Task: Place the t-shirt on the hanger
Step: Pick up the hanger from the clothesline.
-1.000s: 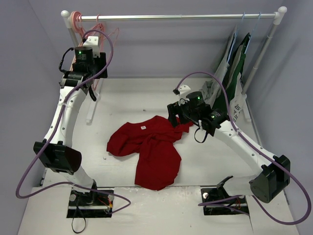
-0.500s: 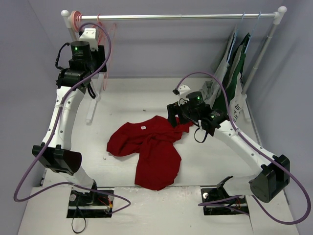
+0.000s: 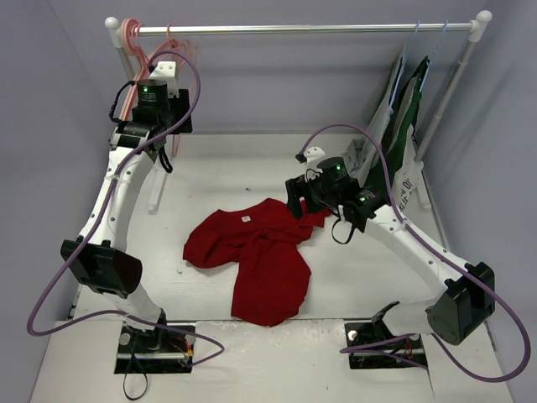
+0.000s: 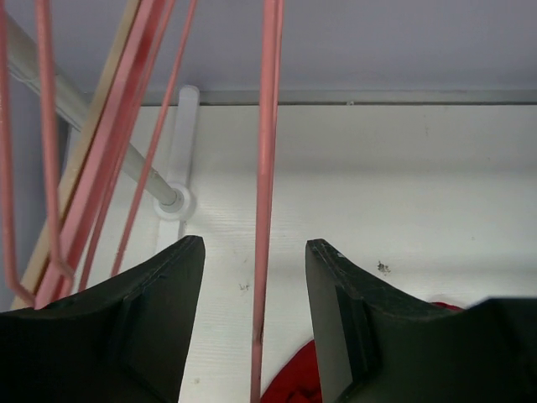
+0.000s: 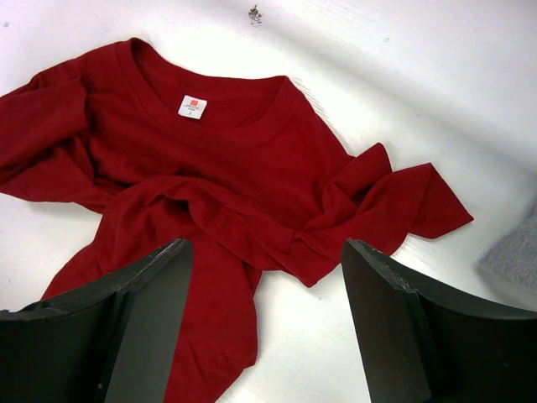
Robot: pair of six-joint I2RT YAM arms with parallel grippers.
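The red t-shirt (image 3: 256, 252) lies crumpled on the white table, and in the right wrist view (image 5: 210, 168) its white neck label faces up. My right gripper (image 3: 295, 198) is open and empty above the shirt's right sleeve (image 5: 267, 248). My left gripper (image 3: 174, 117) is raised by the rail's left end. In the left wrist view it is open (image 4: 254, 243), with one thin bar of the pink hanger (image 4: 268, 126) running upright between the jaws, touching neither. That hanger hangs from the rail (image 3: 170, 35).
Several more pink hangers (image 4: 101, 143) bunch at the rail's left end (image 3: 128, 34). The rack's white post foot (image 4: 178, 201) stands below them. Light blue hangers with dark green and grey garments (image 3: 403, 117) hang at the right end. A grey garment edge (image 5: 513, 260) lies near the shirt.
My left gripper rose up and left toward the rail, then came back down and a little to the right among the pink hangers. The right arm and the t-shirt have barely moved.
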